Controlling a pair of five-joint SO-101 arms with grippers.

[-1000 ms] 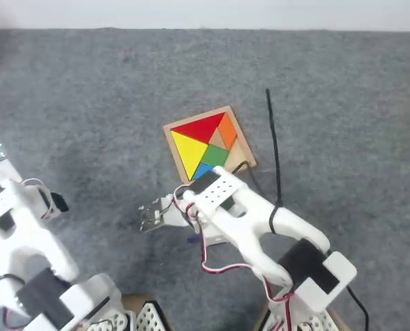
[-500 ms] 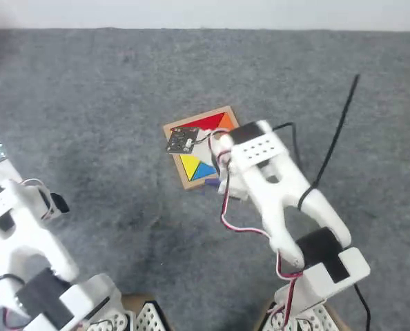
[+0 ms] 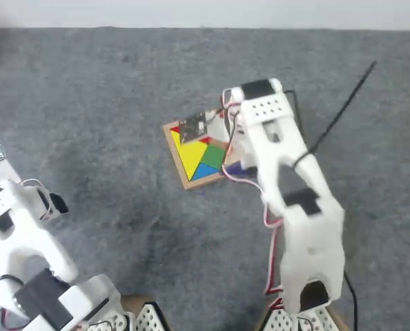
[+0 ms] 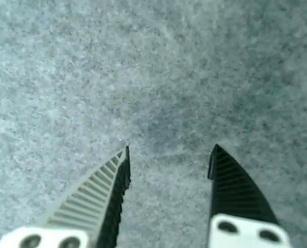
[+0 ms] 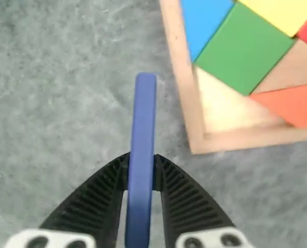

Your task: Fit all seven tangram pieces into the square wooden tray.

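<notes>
One blue piece (image 5: 144, 129) sat clenched edge-on in the right claw (image 5: 141, 156), bare slot (image 5: 220, 106) of the tray (image 5: 180, 62) just ahead; judged it needed laying flat before release.

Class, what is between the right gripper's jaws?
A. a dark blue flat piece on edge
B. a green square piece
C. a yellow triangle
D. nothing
A: the right gripper is shut on the dark blue flat piece, beside the square wooden tray corner.
</notes>
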